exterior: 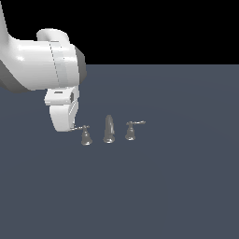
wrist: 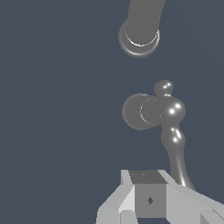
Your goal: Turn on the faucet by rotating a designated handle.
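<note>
The faucet is a tiny shiny grey three-piece set on the floor. Its tall spout stands in the middle, and the wrist view shows this spout from above. The handle stands on the exterior view's left, its thin lever pointing towards the arm. In the wrist view, the handle sends its long lever down to the fingers. My gripper looks shut, with its tips right at the lever's end. The lever runs beside the fingers, not between them.
A twin handle with its lever pointing to the exterior view's right stands on the other side of the spout. The bulky white arm fills the upper left of the exterior view. The dark grey floor spreads all around.
</note>
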`<state>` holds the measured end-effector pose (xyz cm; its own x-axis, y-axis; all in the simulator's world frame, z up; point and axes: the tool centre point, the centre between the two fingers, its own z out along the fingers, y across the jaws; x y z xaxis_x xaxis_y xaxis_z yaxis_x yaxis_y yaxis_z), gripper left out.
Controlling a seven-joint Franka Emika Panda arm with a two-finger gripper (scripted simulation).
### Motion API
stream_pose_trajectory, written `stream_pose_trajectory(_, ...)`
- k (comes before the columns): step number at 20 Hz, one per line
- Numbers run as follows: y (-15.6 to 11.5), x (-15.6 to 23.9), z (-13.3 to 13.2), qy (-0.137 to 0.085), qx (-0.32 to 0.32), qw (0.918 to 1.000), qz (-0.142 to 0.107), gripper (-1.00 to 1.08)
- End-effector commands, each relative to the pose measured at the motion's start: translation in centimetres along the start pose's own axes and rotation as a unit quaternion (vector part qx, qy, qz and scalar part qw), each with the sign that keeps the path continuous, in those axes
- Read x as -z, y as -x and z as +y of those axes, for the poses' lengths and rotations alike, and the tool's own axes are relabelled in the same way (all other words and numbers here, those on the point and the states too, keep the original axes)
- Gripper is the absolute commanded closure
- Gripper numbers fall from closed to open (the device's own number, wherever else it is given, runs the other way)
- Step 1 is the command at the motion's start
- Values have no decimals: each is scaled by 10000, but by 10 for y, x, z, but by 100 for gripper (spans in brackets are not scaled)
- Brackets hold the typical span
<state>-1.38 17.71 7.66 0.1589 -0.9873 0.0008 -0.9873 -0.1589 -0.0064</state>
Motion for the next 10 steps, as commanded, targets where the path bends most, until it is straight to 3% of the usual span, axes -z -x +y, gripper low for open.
stream_pose_trajectory(1, 0, 0, 0, 0, -1, 10000, -1, 108)
stream_pose_trajectory(10, -3, 0, 30, 18, 29, 10000, -3, 108)
